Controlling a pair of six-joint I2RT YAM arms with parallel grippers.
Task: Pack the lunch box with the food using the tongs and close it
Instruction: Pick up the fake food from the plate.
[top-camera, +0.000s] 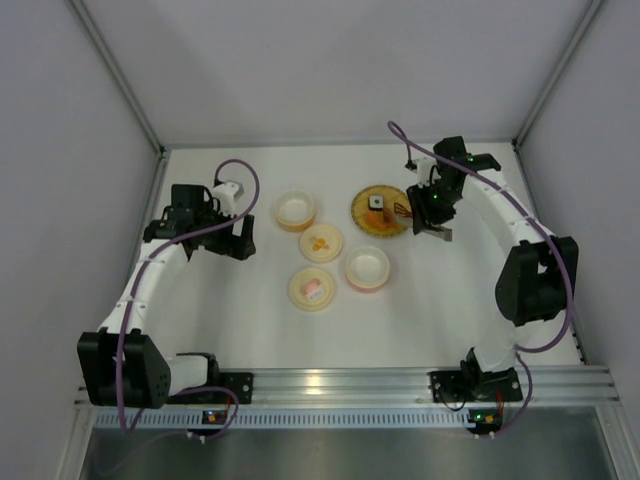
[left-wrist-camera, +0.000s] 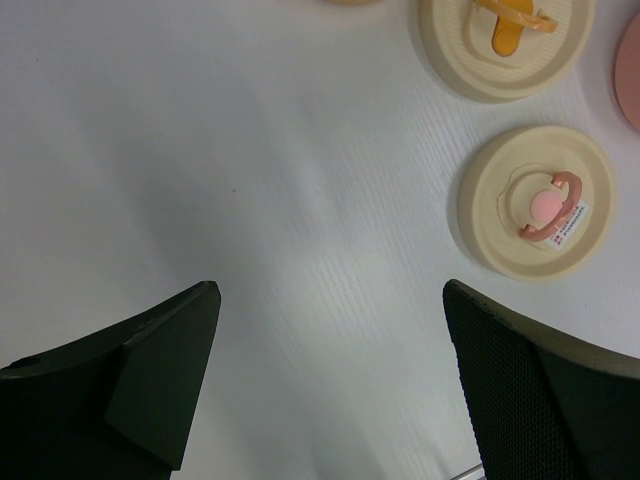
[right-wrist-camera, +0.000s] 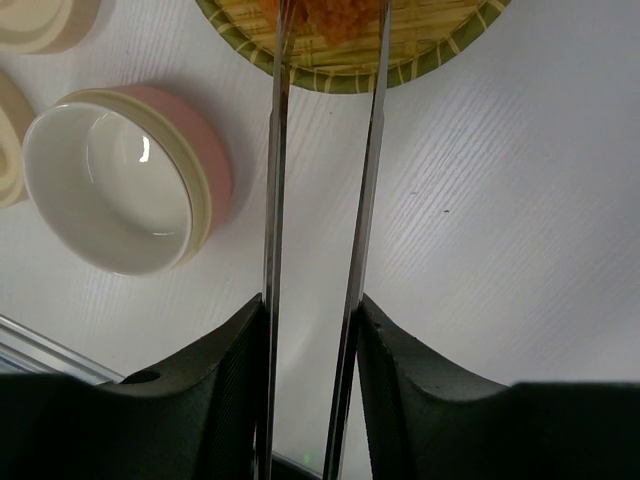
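Gripping the tongs (right-wrist-camera: 272, 200), my right hand (right-wrist-camera: 312, 310) is clenched on them, one black finger pressed against the outside of each arm. Both arms are slim strips of shiny grey metal. They run side by side away from the hand with a narrow gap between them, and their far ends reach over the near rim of the woven plate (right-wrist-camera: 420, 55).

An orange chunk (right-wrist-camera: 340, 15) with a rough, crumbly surface lies on the plate between the two tong arms. I cannot tell whether the tips touch it. On the middle of the plate sits a tiny white-and-dark cube (top-camera: 375, 202). The plate is round, woven of yellow straw with a green-flecked border.

Just in front of the plate, a little to the left, sits a pink bowl (right-wrist-camera: 125, 180), round and glossy white inside with a cream rim. Further left of the plate stand an orange bowl (top-camera: 295, 210) and two flat cream discs, a lid with an orange mark (left-wrist-camera: 505, 45) and a lid with a pink mark (left-wrist-camera: 535, 215).

My left hand (left-wrist-camera: 330, 340) is well left of the plate, fully released, its matte black fingers spread wide over bare white table (top-camera: 250, 330) and holding nothing.
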